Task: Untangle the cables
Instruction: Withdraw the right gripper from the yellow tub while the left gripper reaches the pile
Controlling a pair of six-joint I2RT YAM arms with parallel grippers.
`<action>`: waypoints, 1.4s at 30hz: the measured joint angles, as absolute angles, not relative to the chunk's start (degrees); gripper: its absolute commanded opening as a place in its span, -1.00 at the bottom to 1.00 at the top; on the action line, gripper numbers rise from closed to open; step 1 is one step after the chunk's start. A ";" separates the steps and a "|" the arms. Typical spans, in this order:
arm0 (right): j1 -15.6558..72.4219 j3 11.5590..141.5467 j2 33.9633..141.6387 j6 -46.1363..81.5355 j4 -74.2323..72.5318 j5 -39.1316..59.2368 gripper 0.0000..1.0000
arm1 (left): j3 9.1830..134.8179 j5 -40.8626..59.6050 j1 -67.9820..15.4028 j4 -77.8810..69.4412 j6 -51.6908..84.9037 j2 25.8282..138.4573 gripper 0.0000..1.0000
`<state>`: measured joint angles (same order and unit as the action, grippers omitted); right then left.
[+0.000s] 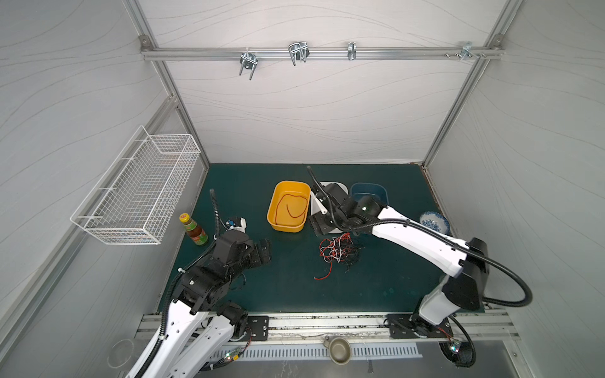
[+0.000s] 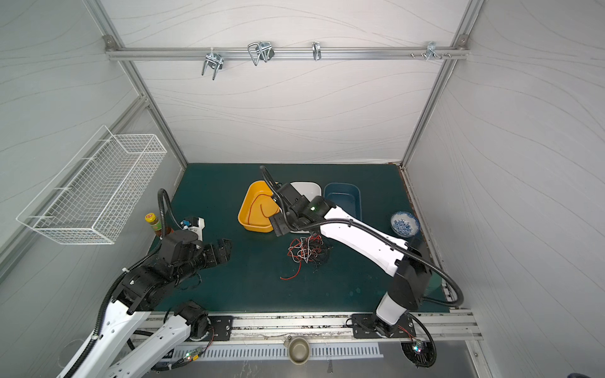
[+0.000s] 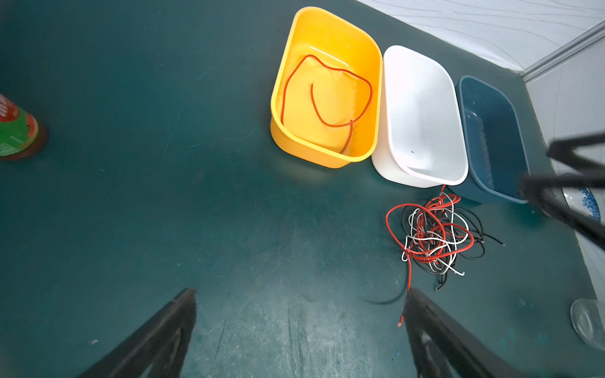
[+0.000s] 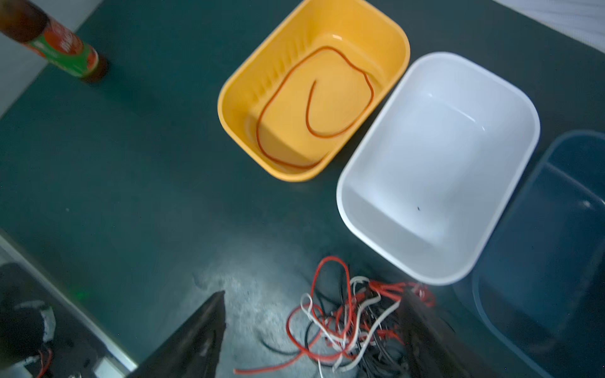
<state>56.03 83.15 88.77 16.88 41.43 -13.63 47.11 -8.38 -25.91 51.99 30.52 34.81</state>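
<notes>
The cables [image 1: 337, 252] lie in a red, black and white tangle on the mat, just nearer than the white bin [image 3: 393, 157], while one red cable [image 4: 307, 108] curls alone in the yellow bin [image 1: 288, 227]. In both top views the right arm covers most of the white bin. The left wrist view shows it whole, between the yellow and the blue bin [image 3: 491, 131]. The left gripper [image 3: 301, 314] hangs spread wide, well left of the tangle. The right gripper [image 4: 312, 311] is spread too, over the tangle, which is blurred in its wrist view.

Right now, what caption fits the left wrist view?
One red cable in the yellow bin; tangled cables on the mat.
</notes>
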 measured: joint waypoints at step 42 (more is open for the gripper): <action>53.60 49.87 26.52 17.74 54.00 -30.11 0.98 | 57.89 -1.34 -50.48 32.75 24.99 78.26 0.75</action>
